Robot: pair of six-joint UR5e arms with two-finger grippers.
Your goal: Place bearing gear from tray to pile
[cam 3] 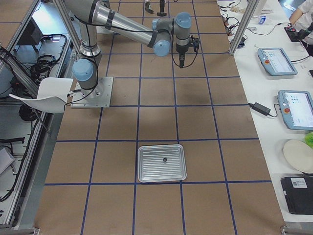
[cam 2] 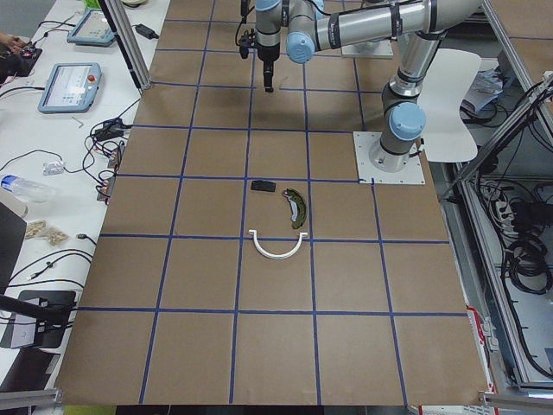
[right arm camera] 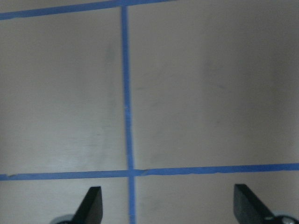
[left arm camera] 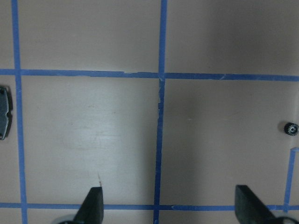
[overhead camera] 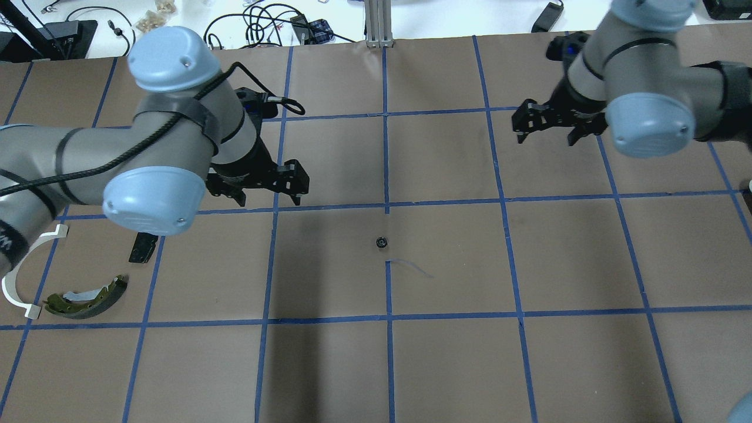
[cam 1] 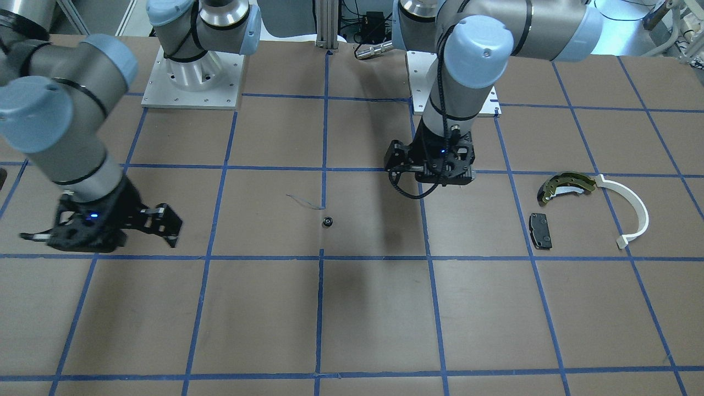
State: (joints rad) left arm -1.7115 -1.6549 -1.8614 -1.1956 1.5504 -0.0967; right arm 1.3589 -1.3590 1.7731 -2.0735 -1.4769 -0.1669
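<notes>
Currently, bearing gear (cam 1: 328, 221) lies alone, well apart from pile (cam 1: 569, 180).

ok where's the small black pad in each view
front-facing: black pad, right of centre
overhead: pad at left
exterior left: pad mid-picture
exterior right: not in it
left wrist: pad cut by left edge
right wrist: not in it
landmark: blue tape line beside it

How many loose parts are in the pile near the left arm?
3: an olive-yellow curved brake shoe, a white curved plastic arc beside its end, and a small black rectangular pad lying apart from both. None seems hidden.
</notes>
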